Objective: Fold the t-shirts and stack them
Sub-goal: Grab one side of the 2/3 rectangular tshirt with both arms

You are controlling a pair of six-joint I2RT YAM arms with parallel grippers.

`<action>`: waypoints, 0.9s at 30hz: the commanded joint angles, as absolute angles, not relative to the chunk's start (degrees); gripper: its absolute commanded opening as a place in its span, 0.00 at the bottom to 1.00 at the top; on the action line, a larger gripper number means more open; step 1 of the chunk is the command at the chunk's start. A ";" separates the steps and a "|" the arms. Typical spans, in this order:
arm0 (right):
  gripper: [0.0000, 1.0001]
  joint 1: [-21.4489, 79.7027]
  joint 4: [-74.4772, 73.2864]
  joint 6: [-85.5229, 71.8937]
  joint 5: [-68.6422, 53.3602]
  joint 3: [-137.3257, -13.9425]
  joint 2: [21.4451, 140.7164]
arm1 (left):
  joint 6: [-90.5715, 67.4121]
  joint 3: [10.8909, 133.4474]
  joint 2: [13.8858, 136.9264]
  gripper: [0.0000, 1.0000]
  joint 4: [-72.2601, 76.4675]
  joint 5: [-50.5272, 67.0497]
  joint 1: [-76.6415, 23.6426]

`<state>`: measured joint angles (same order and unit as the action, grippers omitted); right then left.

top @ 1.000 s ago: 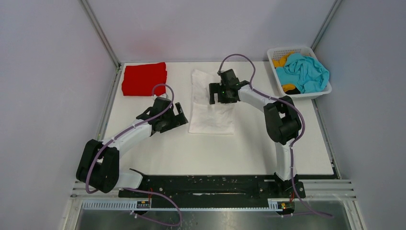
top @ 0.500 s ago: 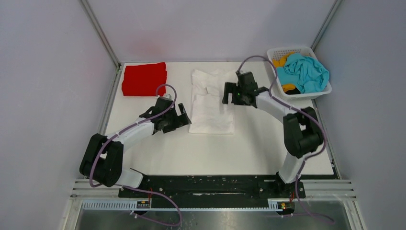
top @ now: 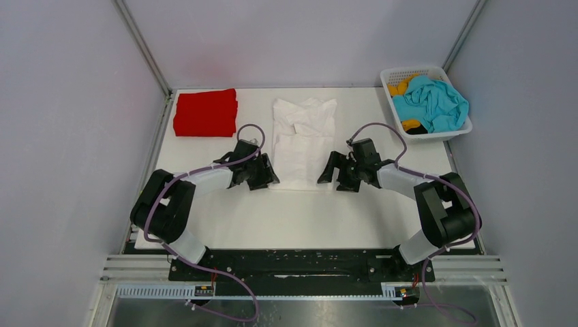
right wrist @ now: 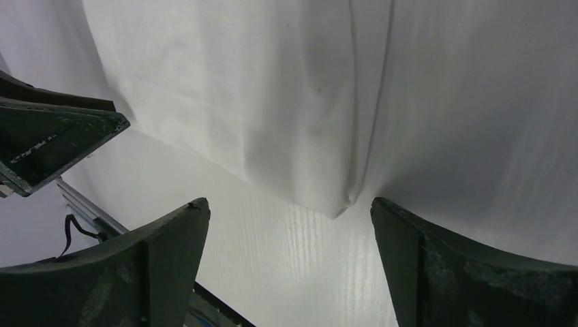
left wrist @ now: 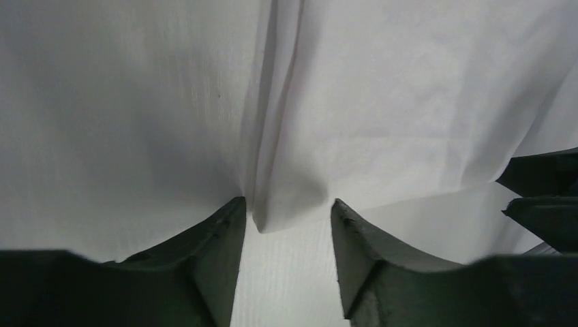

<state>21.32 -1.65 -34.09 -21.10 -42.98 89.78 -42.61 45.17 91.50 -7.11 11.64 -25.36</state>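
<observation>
White t-shirt (top: 302,139) flat between both grippers, left gripper (left wrist: 286,214) parted, near hem corner squarely between its fingertips, right gripper (right wrist: 290,211) spread wide, other corner just ahead of its fingers

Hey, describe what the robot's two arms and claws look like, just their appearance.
Both the left arm and right arm have white tube links joined by bulky black joints. A thin purple cable loops along each one. The left claw and right claw are black, each with two dark wedge-shaped fingers tapering to blunt tips. No markings are legible.
</observation>
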 commanded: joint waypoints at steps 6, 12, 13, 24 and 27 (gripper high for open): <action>0.74 21.27 1.47 -37.53 -23.38 -40.96 91.96 | -42.98 44.54 92.51 0.17 -7.76 9.63 -26.82; 0.41 21.27 -1.70 -34.50 -17.36 -41.07 92.43 | -42.98 43.65 92.95 0.00 -6.55 9.04 -26.89; 0.38 21.27 -1.82 -34.31 -17.50 -41.51 93.23 | -42.93 43.82 93.22 0.00 -6.27 9.25 -26.95; 0.00 21.88 -0.64 -33.81 -23.10 -36.12 87.85 | -43.07 35.68 84.72 0.00 -2.02 12.18 -28.70; 0.00 23.58 -5.90 -32.88 -23.84 -31.53 80.11 | -44.54 30.58 77.65 0.00 -3.00 12.59 -30.65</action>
